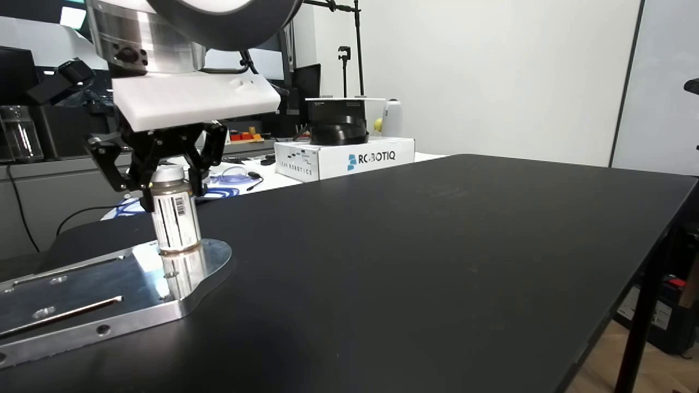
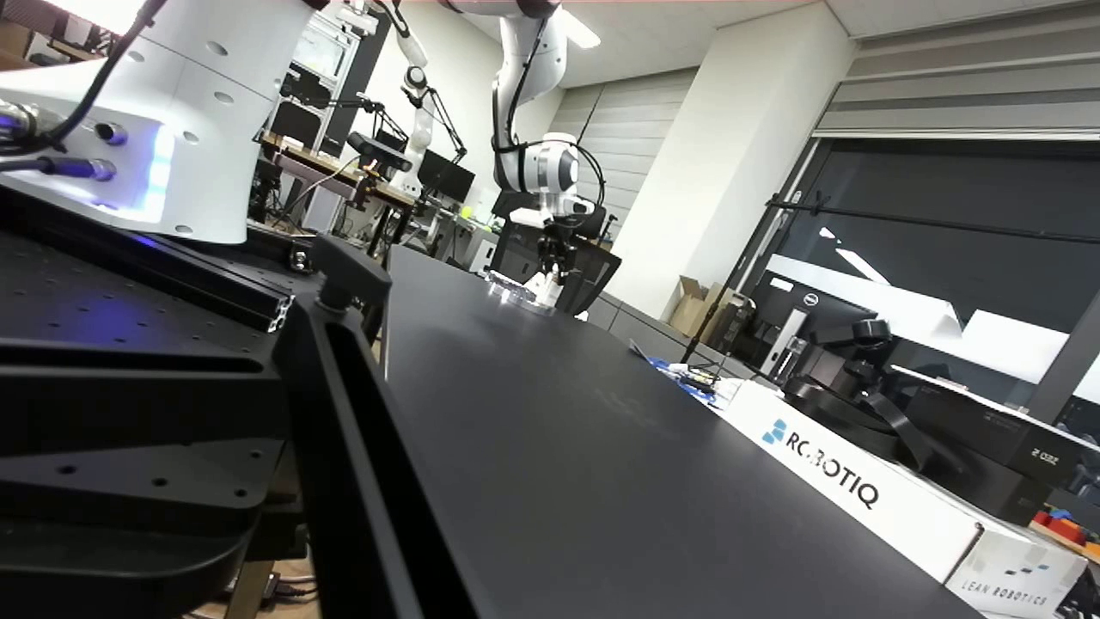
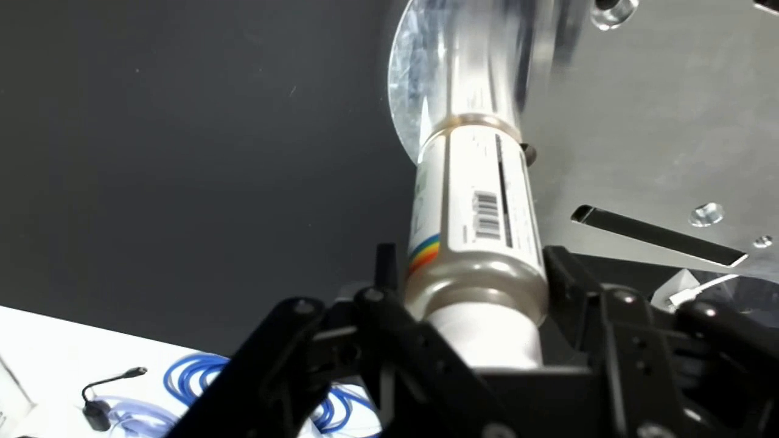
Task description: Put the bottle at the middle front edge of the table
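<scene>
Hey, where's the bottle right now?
In an exterior view, the bottle stands toward the left on the rounded end of the metal plate, between the jaws of the gripper.

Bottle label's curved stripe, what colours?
Rainbow: the stripe on the bottle runs blue through yellow to red; best in the wrist view.

You are in a robotics lab: a white robot base [image 2: 185, 94] stands by one edge of your counter [image 1: 437, 262], a ROBOTIQ box [image 1: 347, 158] by the opposite edge, a Dell monitor [image 2: 791, 301] beyond.
</scene>
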Tool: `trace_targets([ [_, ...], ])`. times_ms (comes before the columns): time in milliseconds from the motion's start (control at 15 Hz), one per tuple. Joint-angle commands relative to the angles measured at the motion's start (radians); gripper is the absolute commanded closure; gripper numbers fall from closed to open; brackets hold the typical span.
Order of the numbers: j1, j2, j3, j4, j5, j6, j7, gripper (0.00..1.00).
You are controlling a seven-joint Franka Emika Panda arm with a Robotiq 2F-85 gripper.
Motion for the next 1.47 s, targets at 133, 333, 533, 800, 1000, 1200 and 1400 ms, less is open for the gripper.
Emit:
trace_targets([
  [133, -0.050, -0.049, 0.063, -0.037, 0.079, -0.010, -0.041, 0.69],
  [333, -0.070, -0.086, 0.078, -0.045, 0.099, -0.034, -0.075, 0.69],
  [533, -0.093, -0.145, 0.086, -0.078, 0.105, -0.072, -0.121, 0.69],
  [800, -0.144, -0.252, 0.106, -0.163, 0.136, -0.158, -0.225, 0.69],
  [1000, -0.188, -0.335, 0.115, -0.246, 0.167, -0.219, -0.312, 0.69],
  [1200, -0.259, -0.432, 0.145, -0.353, 0.132, -0.253, -0.340, 0.69],
  [1400, -0.332, -0.538, 0.162, -0.480, 0.101, -0.232, -0.349, 0.69],
])
